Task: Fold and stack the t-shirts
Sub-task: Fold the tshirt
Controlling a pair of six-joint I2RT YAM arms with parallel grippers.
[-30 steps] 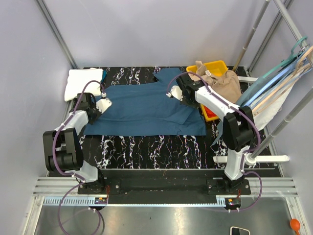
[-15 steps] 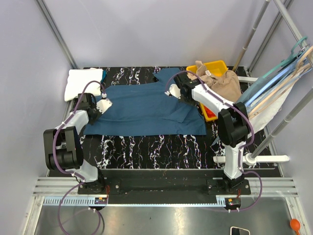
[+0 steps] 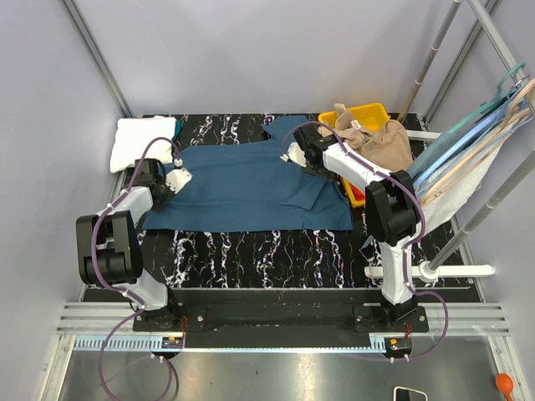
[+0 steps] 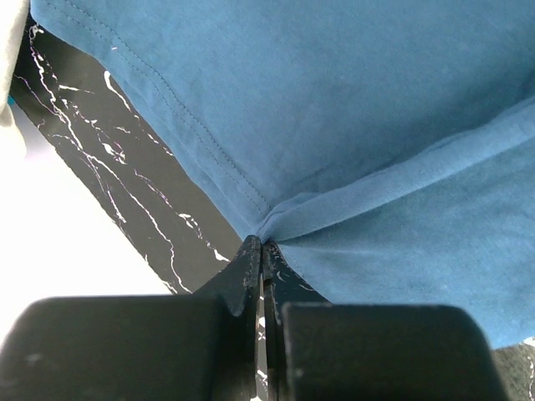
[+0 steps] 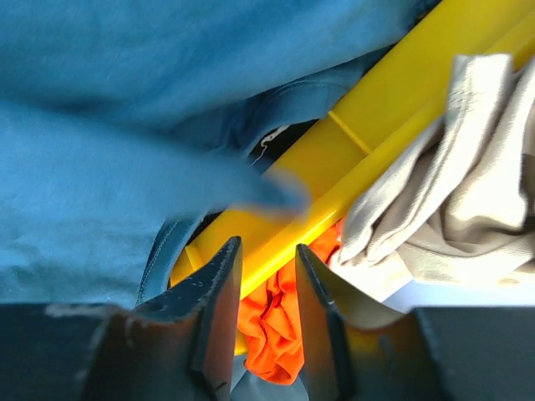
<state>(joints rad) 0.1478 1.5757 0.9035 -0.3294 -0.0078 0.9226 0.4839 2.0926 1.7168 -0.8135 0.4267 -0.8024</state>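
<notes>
A large teal-blue t-shirt (image 3: 242, 188) lies spread on the black marbled table (image 3: 276, 251). My left gripper (image 3: 170, 185) is shut on its left edge; in the left wrist view the jaws pinch a fold of the teal cloth (image 4: 334, 125) at the tips (image 4: 262, 244). My right gripper (image 3: 299, 159) is open and empty above the shirt's right sleeve, beside the yellow bin (image 3: 361, 113). In the right wrist view the gripper (image 5: 267, 246) frames an orange-red t-shirt (image 5: 272, 334), with a tan t-shirt (image 5: 435, 217) to the right. A folded white t-shirt (image 3: 142, 138) lies at the back left.
The yellow bin's wall (image 5: 393, 92) crosses the right wrist view; tan cloth (image 3: 380, 138) is heaped over it. Pale blue and beige hangers (image 3: 476, 134) lean on a rail at the right. Metal frame posts stand at the back corners.
My right gripper has shifted slightly left and back over the shirt's right sleeve, its arm swinging in. My left gripper has stayed put on the shirt's left edge.
</notes>
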